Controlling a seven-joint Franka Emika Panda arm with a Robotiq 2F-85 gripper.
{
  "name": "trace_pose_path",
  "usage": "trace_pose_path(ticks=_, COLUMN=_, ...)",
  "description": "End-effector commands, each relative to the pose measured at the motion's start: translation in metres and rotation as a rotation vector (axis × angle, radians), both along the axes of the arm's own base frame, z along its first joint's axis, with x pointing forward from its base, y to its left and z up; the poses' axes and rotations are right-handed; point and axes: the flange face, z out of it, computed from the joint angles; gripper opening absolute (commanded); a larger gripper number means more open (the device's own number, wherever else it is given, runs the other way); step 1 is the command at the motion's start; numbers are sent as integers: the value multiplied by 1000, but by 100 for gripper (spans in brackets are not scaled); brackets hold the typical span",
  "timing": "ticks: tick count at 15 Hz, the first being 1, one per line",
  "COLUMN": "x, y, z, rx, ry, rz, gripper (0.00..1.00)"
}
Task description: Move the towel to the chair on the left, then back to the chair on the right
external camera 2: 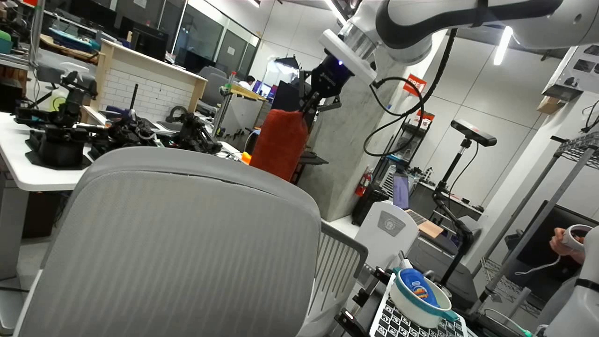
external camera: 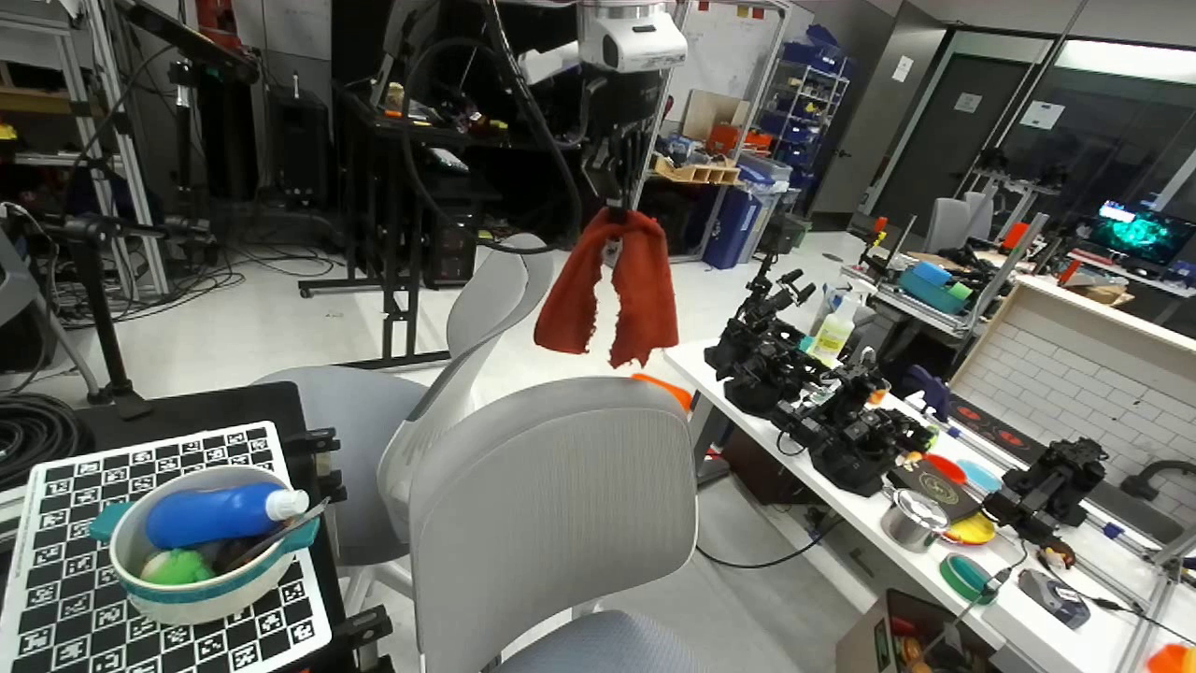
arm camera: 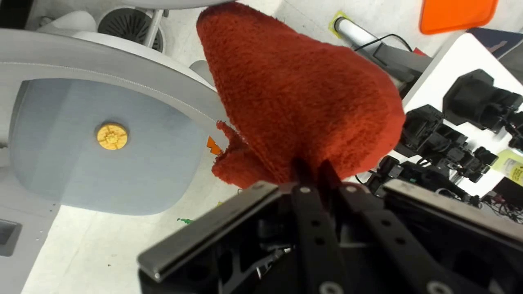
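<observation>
A white worktable [external camera 2: 16, 154] stood to the side of your work, bearing small black robot arms [external camera 2: 61, 142]; it looked to have no part in the job. Your Panda arm [external camera 2: 538, 30] came in from above, held high, I judge, so that hanging cloth could clear the seat backs. In an exterior view the nearer gray office chair [external camera: 551, 486] partly covered a second gray office chair [external camera: 350, 411]; I couldn't tell which of the two the task meant by left or right, nor whether they touched.

Your rust-red terry towel [external camera: 645, 280] hung in the air from its top fold, apart from the nearer chair there, while a striped backrest [external camera 2: 178, 252] hid its lower end in an exterior view. Held at the fold, it fell in two flaps with a gap between, a shape that would suit straddling a backrest, though loose flaps would likely swing if you hurried.

Your Robotiq gripper [arm camera: 314, 169] was clamped on that towel: in the wrist view its slim fingers [arm camera: 306, 204] sank close together into the pile, presumably pinching just enough cloth to carry it.

Smallest, a yellow disc [arm camera: 112, 136] lay on a chair seat [arm camera: 143, 175]; cloth set down there would probably cover it.
</observation>
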Motion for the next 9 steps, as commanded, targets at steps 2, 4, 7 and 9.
trace_pose_path(ticks=2, x=-8, y=3, z=5, rx=-31, ry=-9, rz=-13, gripper=2)
trace_pose_path(ticks=4, x=-12, y=-2, z=5, rx=-52, ry=-12, rz=-14, gripper=2)
trace_pose_path(ticks=7, x=-23, y=-14, z=9, rx=-124, ry=-21, rz=-20, gripper=2)
trace_pose_path(ticks=9, x=-33, y=-18, z=5, rx=-162, ry=-25, rz=-24, gripper=2)
